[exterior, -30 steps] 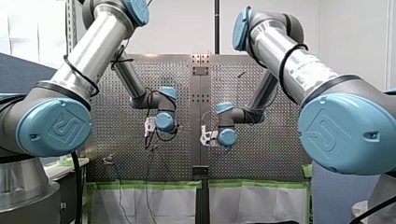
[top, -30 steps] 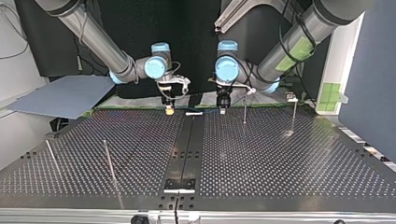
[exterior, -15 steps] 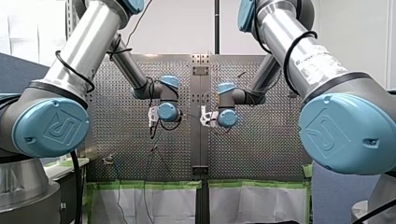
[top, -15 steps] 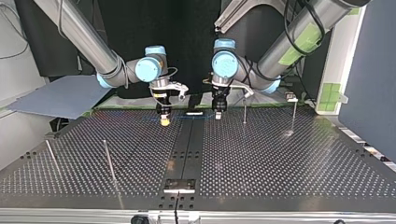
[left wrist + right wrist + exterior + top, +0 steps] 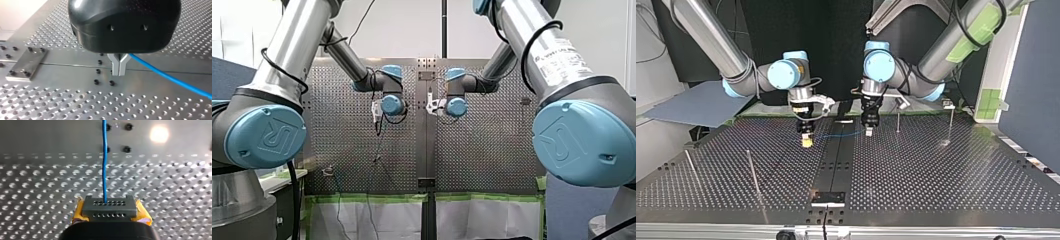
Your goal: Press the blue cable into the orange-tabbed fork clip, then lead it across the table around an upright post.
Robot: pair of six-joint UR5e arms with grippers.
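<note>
The thin blue cable [image 5: 841, 135] spans the table's middle strip between my two grippers. My left gripper [image 5: 869, 131] is black with metal fingers [image 5: 115, 67]. It is shut on the cable [image 5: 170, 78], which leaves it sideways. My right gripper [image 5: 807, 142], with yellow pads [image 5: 78, 213], is shut on the cable [image 5: 104, 157], which runs straight ahead of it. Both hang well above the perforated table [image 5: 936, 175]. A small clip [image 5: 948, 105] sits at the far right of the top view. Beside it stand two upright posts [image 5: 897, 120], [image 5: 950, 125].
Two more thin posts [image 5: 752, 172], [image 5: 691, 167] lean at the top view's left. A metal plate [image 5: 828, 198] lies on the middle strip near the camera, and a small white plate [image 5: 844, 121] lies at its far end. A grey board [image 5: 701, 102] lies off the table's far left.
Both arms have carried the cable away from the table's far edge in the top view, towards the camera. The stretch of cable between the grippers now shows over the middle strip.
</note>
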